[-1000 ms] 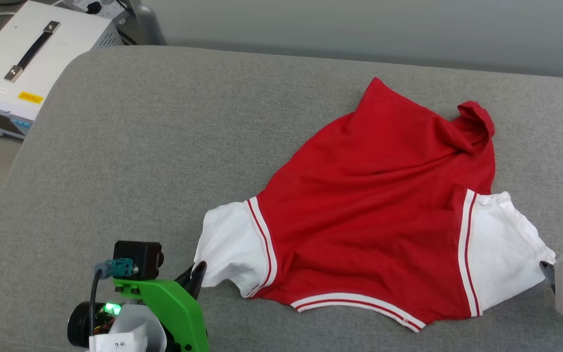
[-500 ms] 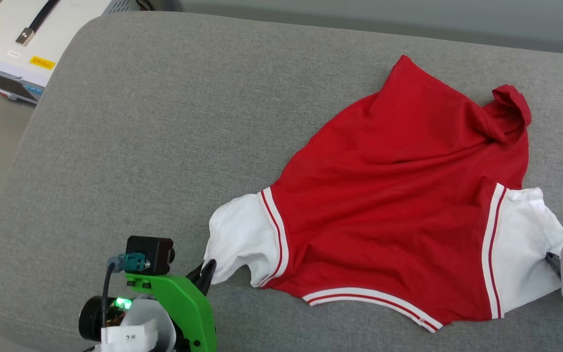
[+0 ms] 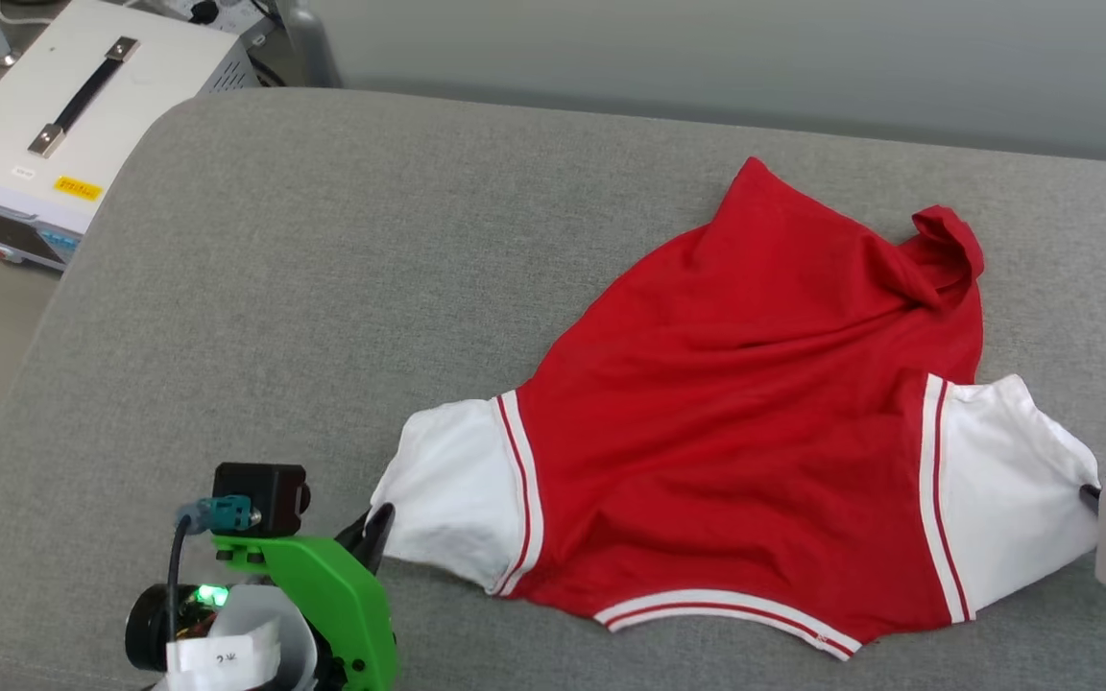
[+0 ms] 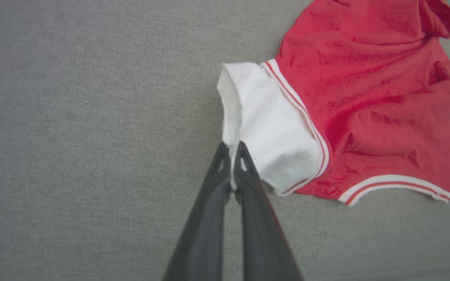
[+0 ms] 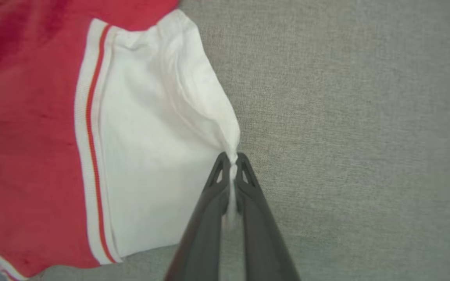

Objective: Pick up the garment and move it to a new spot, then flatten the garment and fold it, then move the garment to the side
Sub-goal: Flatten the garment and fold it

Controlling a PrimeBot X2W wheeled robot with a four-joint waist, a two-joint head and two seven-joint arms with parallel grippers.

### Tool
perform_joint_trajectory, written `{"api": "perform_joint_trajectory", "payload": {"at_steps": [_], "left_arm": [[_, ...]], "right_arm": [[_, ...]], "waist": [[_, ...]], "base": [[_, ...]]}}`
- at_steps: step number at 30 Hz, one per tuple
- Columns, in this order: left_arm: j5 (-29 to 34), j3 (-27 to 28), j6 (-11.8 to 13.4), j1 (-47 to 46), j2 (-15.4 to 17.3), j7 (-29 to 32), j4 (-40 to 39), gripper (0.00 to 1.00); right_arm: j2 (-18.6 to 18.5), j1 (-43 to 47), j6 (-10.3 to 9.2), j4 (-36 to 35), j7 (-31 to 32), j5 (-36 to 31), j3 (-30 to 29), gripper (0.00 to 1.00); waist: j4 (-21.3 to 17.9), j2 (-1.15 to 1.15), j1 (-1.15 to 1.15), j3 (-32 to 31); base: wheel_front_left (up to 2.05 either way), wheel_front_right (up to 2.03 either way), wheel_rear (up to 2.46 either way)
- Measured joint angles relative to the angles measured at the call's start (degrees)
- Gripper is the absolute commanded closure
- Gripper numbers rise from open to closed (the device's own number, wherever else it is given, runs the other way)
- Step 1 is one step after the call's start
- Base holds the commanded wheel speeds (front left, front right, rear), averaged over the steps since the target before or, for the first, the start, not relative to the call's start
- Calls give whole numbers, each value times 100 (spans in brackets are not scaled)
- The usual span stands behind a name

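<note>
Grey woven fabric of a wide cushion point(image 3: 255, 288) carries the red jersey T-shirt with white short sleeves point(image 3: 755, 413), lying wrinkled, its sleeve-to-sleeve axis running across between both arms. The left gripper point(image 4: 231, 150) has its dark fingers pressed together on the left sleeve's cuff; the right gripper point(image 5: 232, 158) pinches the right sleeve's edge. Each arm holds its own end, so the lift probably needs both rising together.
</note>
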Motion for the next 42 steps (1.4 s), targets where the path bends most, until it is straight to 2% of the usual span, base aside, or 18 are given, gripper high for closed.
{"api": "perform_joint_trajectory", "payload": {"at_steps": [4,14,17,21,25,34,42], "left_arm": [[-59,154,13,26,77,-67,-94,100],[103,493,54,-76,705,87,-651,100],[83,598,37,-244,744,93,-899,100],[187,790,23,-582,988,120,-1166,100],[214,965,-37,-955,1101,75,-1314,100],[214,1214,-408,-2050,1368,-33,-1328,100],[159,1167,-871,-3278,1629,240,-666,100]], "right_arm": [[-176,80,0,-490,5,140,-85,100],[-538,158,1,-1833,588,907,-634,100],[-548,102,0,-2124,695,1018,-810,100],[-583,-260,1,-2472,738,1129,-981,100],[-700,-621,1,-2532,637,1169,-1059,100],[-876,-1513,1,-2368,402,1303,-1042,100],[-1048,-2734,1,-1670,101,1254,-561,100]], "waist": [[-139,0,0,-204],[-602,0,0,-675],[-725,0,0,-767],[-894,0,0,-880],[-1020,0,0,-936],[-1119,0,0,-818],[-1137,0,0,-416]], "base": [[0,0,0],[0,0,0],[0,0,0],[0,0,0],[0,0,0],[0,0,0],[0,0,0]]}}
